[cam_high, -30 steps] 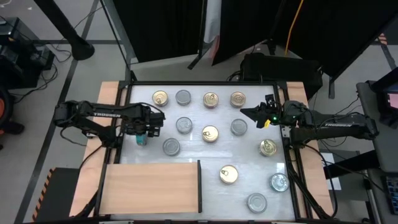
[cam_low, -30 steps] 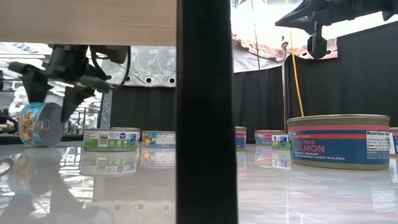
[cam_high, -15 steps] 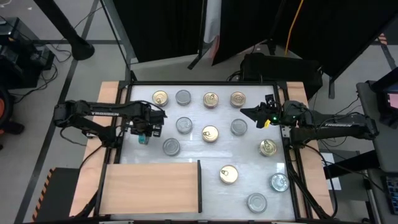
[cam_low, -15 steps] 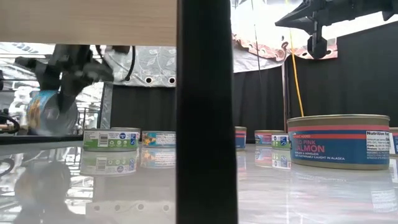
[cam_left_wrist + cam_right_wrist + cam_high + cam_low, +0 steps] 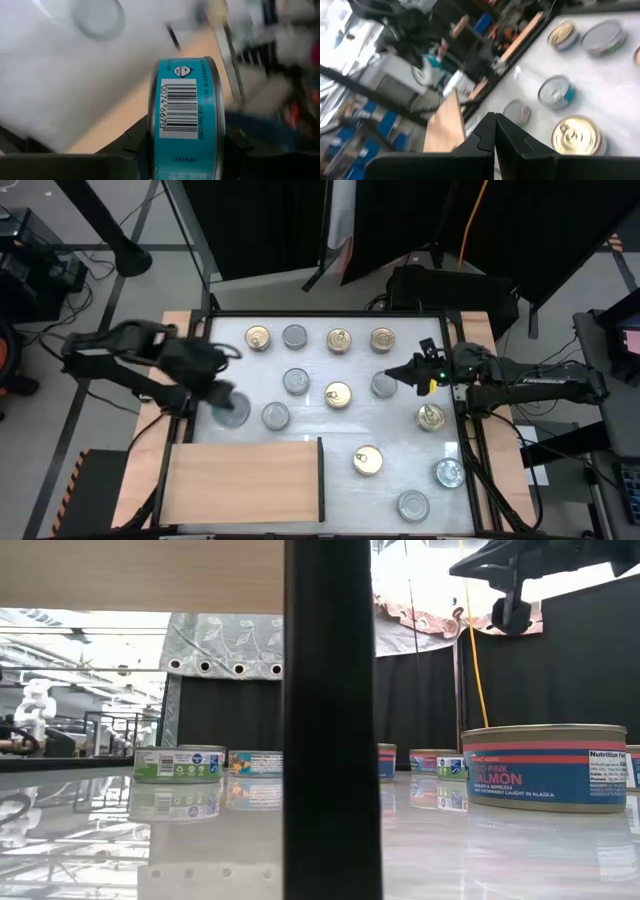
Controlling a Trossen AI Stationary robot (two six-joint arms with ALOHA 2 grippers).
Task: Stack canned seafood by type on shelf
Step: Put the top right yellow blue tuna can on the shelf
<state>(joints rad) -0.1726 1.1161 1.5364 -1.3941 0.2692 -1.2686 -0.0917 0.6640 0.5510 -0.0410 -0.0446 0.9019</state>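
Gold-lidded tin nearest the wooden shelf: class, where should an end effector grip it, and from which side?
Come straight down from above and pinch opposite sides of its low wall: the gold-lidded tin lies flat, lid up, with bare table around it.

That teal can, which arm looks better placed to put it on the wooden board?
The left gripper: it grips the teal can beside the wooden board. The right gripper hangs shut, farther away.
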